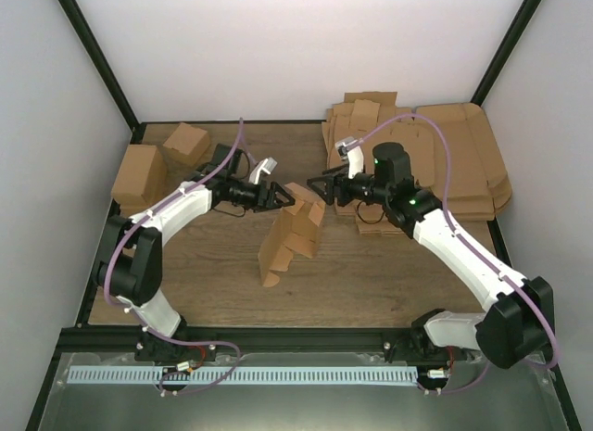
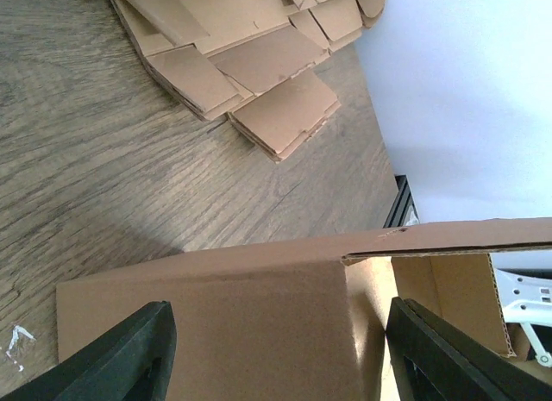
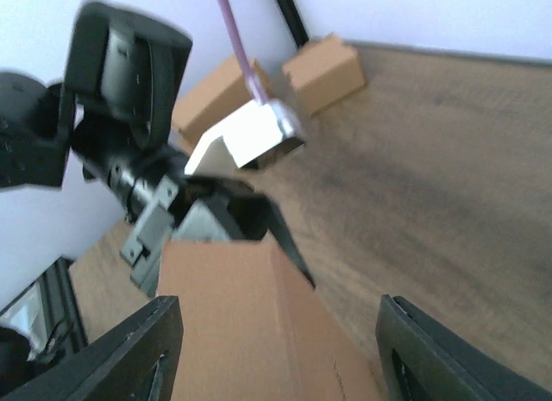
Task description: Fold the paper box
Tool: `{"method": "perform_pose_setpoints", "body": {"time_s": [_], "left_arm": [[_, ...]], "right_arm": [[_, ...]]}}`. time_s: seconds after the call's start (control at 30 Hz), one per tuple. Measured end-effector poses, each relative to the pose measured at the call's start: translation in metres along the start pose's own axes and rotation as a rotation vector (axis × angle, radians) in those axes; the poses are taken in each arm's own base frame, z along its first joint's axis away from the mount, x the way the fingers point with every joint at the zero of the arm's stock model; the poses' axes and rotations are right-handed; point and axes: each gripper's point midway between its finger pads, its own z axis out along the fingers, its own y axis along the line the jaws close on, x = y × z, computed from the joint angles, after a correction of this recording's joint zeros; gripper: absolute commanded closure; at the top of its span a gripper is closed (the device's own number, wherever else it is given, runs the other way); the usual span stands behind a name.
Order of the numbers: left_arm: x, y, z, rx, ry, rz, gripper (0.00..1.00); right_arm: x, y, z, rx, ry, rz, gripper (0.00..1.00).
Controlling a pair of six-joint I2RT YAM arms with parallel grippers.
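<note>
Top external: paper box (image 1: 292,234) up on end near the middle of the surface, partly formed, with several panels already bent. Lower edge at or just above the wood; cannot tell which. Left fingers (image 1: 278,197) at its top end from the left side, right fingers (image 1: 320,186) at the same end from the right, nearly tip to tip.

Left wrist view: fingers well apart, with a flat brown panel of the box filling the gap between them and a raised wall beyond it to the right. Cannot tell whether pinched or merely straddled.

Right wrist view: likewise apart, a folded corner of the box between them, one edge just beside one finger. Contact unclear, so cannot tell here either.

Well apart from the work: heap of flat cardboard sheets (image 1: 435,158) at the far right corner, two folded cartons (image 1: 139,171) at the far left corner.

Judged as mid-fold: walls going up, lid and tabs not yet closed. Next move probably calls for one side steadying a panel while the other presses a flap over along its crease and tucks the tab. Needs a firm hold first, then a square, gentle push. Some risk of the light card slipping or buckling off the crease.
</note>
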Motion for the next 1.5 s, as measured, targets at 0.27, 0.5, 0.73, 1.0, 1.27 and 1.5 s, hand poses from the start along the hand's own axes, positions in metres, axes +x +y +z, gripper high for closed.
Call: {"method": "perform_pose_setpoints", "body": {"time_s": [0.27, 0.5, 0.73, 1.0, 1.27, 1.5], "left_arm": [[0.0, 0.0, 0.0, 0.0, -0.001, 0.001, 0.31], [0.0, 0.0, 0.0, 0.0, 0.0, 0.001, 0.31], [0.0, -0.002, -0.006, -0.025, -0.012, 0.004, 0.31], [-0.018, -0.02, -0.04, -0.13, -0.112, 0.071, 0.21], [-0.02, -0.047, -0.076, -0.23, -0.181, 0.186, 0.17], [0.0, -0.036, -0.079, -0.384, -0.128, 0.256, 0.18]], "right_arm": [[0.039, 0.015, 0.005, -0.095, 0.129, 0.0, 0.54], [0.061, 0.034, 0.008, -0.149, 0.203, -0.049, 0.55], [0.08, 0.033, 0.016, -0.118, 0.265, -0.082, 0.55], [0.083, 0.025, 0.018, -0.07, 0.27, -0.108, 0.52], [0.085, 0.023, 0.019, -0.053, 0.28, -0.114, 0.5], [0.085, 0.022, 0.019, -0.049, 0.279, -0.12, 0.48]]}}
